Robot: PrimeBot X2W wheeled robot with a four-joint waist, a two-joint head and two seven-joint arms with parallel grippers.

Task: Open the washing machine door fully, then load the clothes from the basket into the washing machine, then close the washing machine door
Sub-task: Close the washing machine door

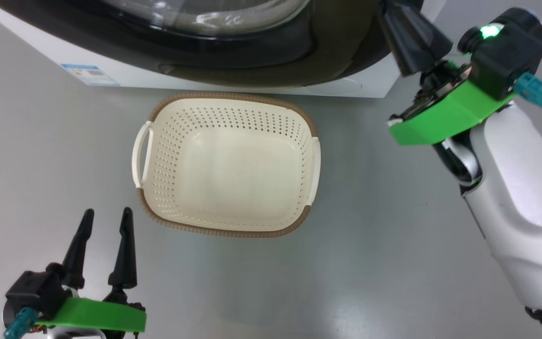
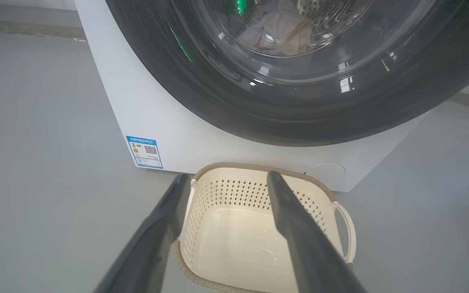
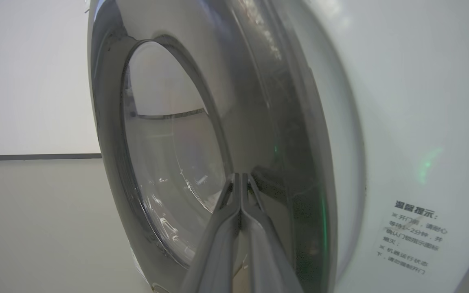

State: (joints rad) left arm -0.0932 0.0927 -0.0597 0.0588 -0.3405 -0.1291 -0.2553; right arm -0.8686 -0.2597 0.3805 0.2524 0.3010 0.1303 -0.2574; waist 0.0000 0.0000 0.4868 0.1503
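The washing machine door (image 1: 252,52) has a glossy black rim and lies against the front of the white washing machine (image 1: 205,82). Through its glass (image 2: 299,101) pale clothes (image 2: 279,32) show inside the drum. The cream basket (image 1: 233,96) stands on the floor just before the machine, with nothing in it. My right gripper (image 1: 405,28) is shut, its fingertips together against the door's black rim (image 3: 259,122) in the right wrist view (image 3: 240,176). My left gripper (image 1: 107,212) hangs open at the lower left, near the basket's corner, holding nothing; its fingers frame the basket (image 2: 234,236).
A blue label (image 2: 145,151) sits low on the machine's front, and a round white flap (image 2: 325,171) lies behind the basket. Grey floor (image 1: 393,245) spreads on both sides of the basket. My pale right forearm (image 1: 525,197) crosses the right side.
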